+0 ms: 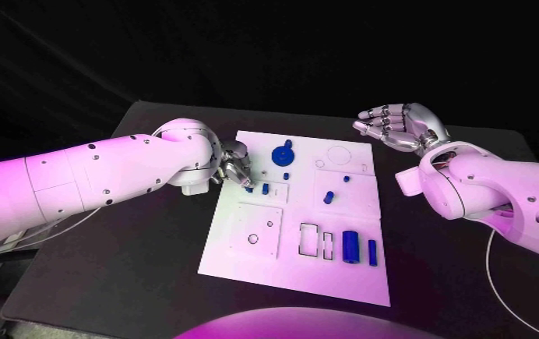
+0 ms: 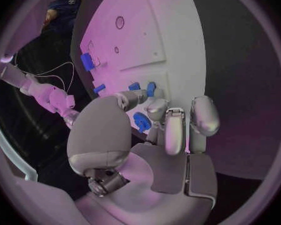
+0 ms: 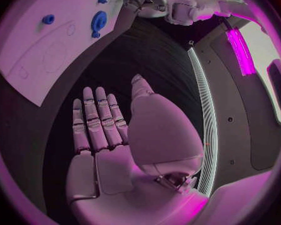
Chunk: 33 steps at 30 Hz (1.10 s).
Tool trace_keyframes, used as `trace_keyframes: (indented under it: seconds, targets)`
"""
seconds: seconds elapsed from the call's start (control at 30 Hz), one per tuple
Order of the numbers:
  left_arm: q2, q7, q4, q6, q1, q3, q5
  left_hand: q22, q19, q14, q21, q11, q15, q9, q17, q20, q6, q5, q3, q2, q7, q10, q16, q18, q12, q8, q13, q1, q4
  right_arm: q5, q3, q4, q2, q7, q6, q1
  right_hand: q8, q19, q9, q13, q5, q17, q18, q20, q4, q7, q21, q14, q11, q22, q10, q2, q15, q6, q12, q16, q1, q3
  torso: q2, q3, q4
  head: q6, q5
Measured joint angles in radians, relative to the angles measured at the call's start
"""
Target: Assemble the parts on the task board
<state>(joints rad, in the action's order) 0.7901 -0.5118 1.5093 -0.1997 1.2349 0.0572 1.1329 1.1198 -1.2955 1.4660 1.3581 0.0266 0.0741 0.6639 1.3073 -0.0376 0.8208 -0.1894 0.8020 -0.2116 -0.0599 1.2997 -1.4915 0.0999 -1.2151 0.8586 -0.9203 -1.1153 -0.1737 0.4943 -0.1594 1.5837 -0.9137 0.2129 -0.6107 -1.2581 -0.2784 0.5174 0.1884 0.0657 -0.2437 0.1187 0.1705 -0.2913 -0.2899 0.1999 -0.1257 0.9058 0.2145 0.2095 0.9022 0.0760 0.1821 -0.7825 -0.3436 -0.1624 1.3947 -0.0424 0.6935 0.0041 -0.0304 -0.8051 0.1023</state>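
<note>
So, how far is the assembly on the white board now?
Early, it seems. On the task board, small blue parts stand near the left hand, which pinches a small blue piece at the board's edge. The large cylinder and round blue part lie loose. The right hand waits, holding nothing.

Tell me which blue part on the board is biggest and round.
The round blue disc near the task board's far edge, beside the left hand. The other blue parts are small pegs, a slim bar and a thick cylinder.

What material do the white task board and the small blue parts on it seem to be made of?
The task board looks like matte white plastic or painted sheet: flat, thin, no glare. The blue parts look like moulded or printed plastic: uniform colour, dull sheen. Neither can be confirmed by sight.
</note>
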Motion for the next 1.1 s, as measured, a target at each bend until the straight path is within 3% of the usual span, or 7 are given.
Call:
trace_keyframes:
  seconds: [0.23, 0.37, 0.8, 1.1]
  targets:
    - [-0.002, -0.001, -0.004, -0.005, 0.000, 0.000, -0.001, 0.001, -0.004, 0.001, 0.000, 0.000, 0.006, 0.000, 0.000, 0.004, 0.005, 0.000, 0.005, -0.002, 0.005, 0.000, 0.000, 0.000, -0.005, -0.005, -0.004, 0.025, 0.014, 0.000, 0.000, 0.000, 0.000, 0.001, 0.000, 0.000, 0.000, 0.000, 0.000, 0.000, 0.000, 0.000, 0.000, 0.000, 0.000, 0.000, 0.000, 0.000, 0.000, 0.000, 0.000, 0.000, 0.000, 0.000, 0.000, 0.000, 0.000, 0.000, 0.000, -0.0004, -0.0004, -0.002, 0.000]
    - [-0.004, -0.001, -0.007, -0.009, 0.000, 0.000, -0.001, 0.003, -0.004, 0.001, 0.000, 0.004, 0.006, 0.002, 0.000, 0.004, 0.022, 0.000, -0.015, -0.005, 0.021, 0.004, 0.000, 0.000, -0.005, -0.007, -0.010, 0.037, 0.000, 0.000, 0.000, 0.000, 0.000, 0.003, 0.000, 0.000, 0.000, 0.000, 0.000, 0.000, 0.000, 0.000, 0.000, 0.000, 0.000, 0.000, 0.000, 0.000, 0.000, -0.002, 0.000, 0.000, 0.000, 0.000, 0.000, 0.000, 0.000, 0.000, 0.000, -0.0005, -0.0004, -0.003, 0.000]
    - [-0.009, -0.002, -0.014, -0.018, 0.000, 0.000, 0.001, 0.003, -0.004, 0.001, 0.000, 0.004, 0.006, 0.002, 0.000, 0.004, 0.034, 0.000, -0.048, -0.002, 0.026, 0.004, 0.000, 0.000, -0.005, -0.007, -0.010, 0.053, -0.017, -0.001, 0.000, 0.000, 0.000, 0.008, 0.000, 0.000, 0.000, 0.000, 0.000, 0.000, 0.000, -0.001, 0.000, 0.000, 0.000, 0.000, 0.004, 0.000, 0.000, -0.002, 0.000, 0.001, 0.000, 0.000, 0.000, 0.000, -0.007, 0.000, 0.000, 0.0000, -0.0001, -0.005, -0.001]
    - [-0.011, -0.002, -0.020, -0.022, -0.002, 0.001, 0.000, 0.003, -0.007, 0.001, 0.000, 0.004, 0.006, 0.004, 0.000, 0.007, 0.045, 0.000, -0.099, -0.006, 0.030, 0.003, 0.000, 0.000, -0.005, -0.011, -0.010, 0.077, -0.048, -0.001, 0.000, 0.000, 0.000, 0.010, 0.000, 0.000, 0.000, -0.004, -0.001, 0.000, 0.000, -0.001, 0.000, -0.004, 0.000, 0.000, 0.004, 0.000, 0.000, -0.003, 0.000, 0.000, 0.000, 0.000, 0.000, 0.000, -0.009, 0.000, 0.000, 0.0001, 0.0000, -0.005, -0.001]
